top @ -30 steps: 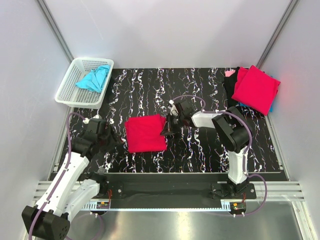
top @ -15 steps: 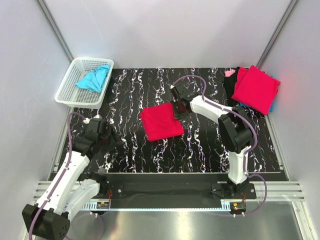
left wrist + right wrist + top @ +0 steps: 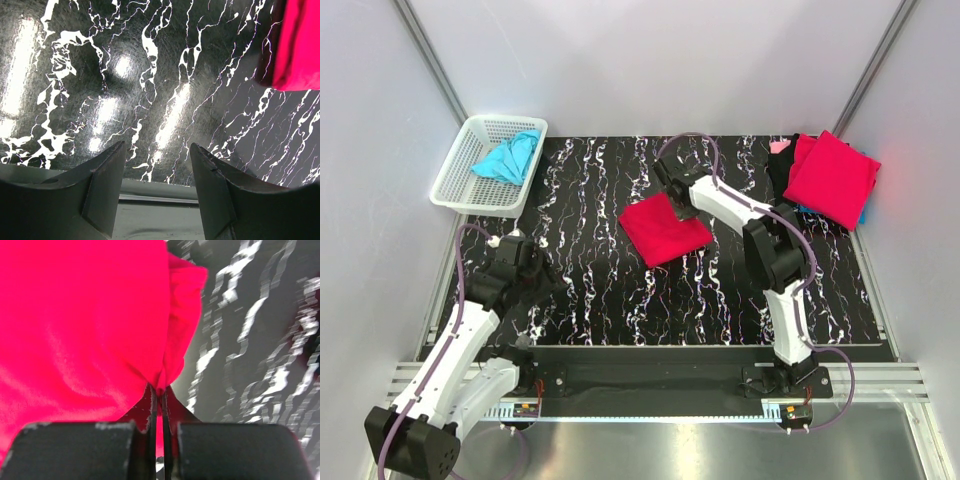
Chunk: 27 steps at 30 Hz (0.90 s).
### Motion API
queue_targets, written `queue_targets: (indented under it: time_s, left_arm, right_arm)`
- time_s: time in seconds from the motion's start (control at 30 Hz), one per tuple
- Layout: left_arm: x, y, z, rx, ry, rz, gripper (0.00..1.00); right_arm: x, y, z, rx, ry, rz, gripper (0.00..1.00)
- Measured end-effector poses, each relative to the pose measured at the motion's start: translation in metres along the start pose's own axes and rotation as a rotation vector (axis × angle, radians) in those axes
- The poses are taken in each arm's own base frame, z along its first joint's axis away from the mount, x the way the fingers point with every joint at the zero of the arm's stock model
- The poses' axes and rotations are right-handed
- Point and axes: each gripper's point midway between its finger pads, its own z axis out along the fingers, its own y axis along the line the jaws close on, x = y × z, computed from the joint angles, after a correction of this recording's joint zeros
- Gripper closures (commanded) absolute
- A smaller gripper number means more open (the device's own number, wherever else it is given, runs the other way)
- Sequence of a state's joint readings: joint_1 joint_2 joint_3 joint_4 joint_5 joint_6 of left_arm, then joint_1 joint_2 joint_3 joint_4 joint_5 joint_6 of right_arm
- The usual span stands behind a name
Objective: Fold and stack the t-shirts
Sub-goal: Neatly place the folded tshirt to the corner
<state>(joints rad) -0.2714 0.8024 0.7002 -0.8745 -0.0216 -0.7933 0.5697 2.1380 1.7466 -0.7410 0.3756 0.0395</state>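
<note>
**Fingers [image 3: 142, 412] clamp red shirt [image 3: 663, 228]; stacking in hand**

Both belong to the right gripper [image 3: 159, 390], and they are pinched tight on a fold at the shirt's edge. That shirt sits folded in the middle of the table [image 3: 720, 300], well apart from the stack [image 3: 832, 178] in the far right corner. Over bare table on its own side, the left gripper [image 3: 157, 147] hangs with jaws apart, holding nothing. A blue shirt [image 3: 508, 157] lies crumpled in the basket [image 3: 455, 185]. Folding of the red one looks done. The next move calls for bringing it over the stack, laying it square on top without the folds slipping, then letting go
</note>
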Motion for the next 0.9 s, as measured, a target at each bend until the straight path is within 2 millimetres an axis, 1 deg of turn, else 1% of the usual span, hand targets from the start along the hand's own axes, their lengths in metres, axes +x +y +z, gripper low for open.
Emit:
queue_targets:
  time_s: [0.07, 0.17, 0.27, 0.33, 0.4, 0.43, 0.57, 0.67, 0.8, 0.9]
  left_arm:
    - [0.0, 0.0, 0.0, 0.002, 0.002, 0.0, 0.41]
    - [0.002, -0.003, -0.001, 0.015, 0.014, -0.001, 0.41]
    - [0.005, -0.005, -0.001, 0.028, 0.028, -0.001, 0.41]
    - [0.006, -0.007, -0.002, 0.038, 0.034, -0.001, 0.41]
    - [0.007, -0.008, -0.003, 0.048, 0.04, -0.001, 0.41]
    - [0.008, -0.009, -0.004, 0.053, 0.043, 0.0, 0.41]
    - [0.009, -0.011, -0.006, 0.073, 0.043, 0.0, 0.41]
    - [0.009, -0.012, -0.007, 0.079, 0.046, 0.001, 0.41]
    - [0.011, -0.013, -0.007, 0.082, 0.056, 0.007, 0.41]
    - [0.011, -0.012, -0.005, 0.075, 0.064, 0.012, 0.41]
  right_arm:
    - [-0.006, -0.011, 0.005, 0.042, -0.001, -0.014, 1.0]
    - [-0.015, -0.038, 0.01, 0.121, -0.004, -0.013, 1.0]
    - [-0.023, -0.073, 0.01, 0.194, -0.004, 0.013, 1.0]
    - [-0.029, -0.1, 0.008, 0.242, -0.01, 0.041, 1.0]
    - [-0.039, -0.131, 0.005, 0.295, -0.024, 0.077, 1.0]
    - [-0.042, -0.142, 0.004, 0.311, -0.031, 0.091, 1.0]
    - [-0.059, -0.194, -0.004, 0.391, -0.062, 0.145, 1.0]
    - [-0.074, -0.227, -0.01, 0.432, -0.096, 0.189, 1.0]
    - [-0.089, -0.271, -0.028, 0.479, -0.153, 0.265, 1.0]
    - [-0.092, -0.304, -0.042, 0.519, -0.187, 0.322, 1.0]
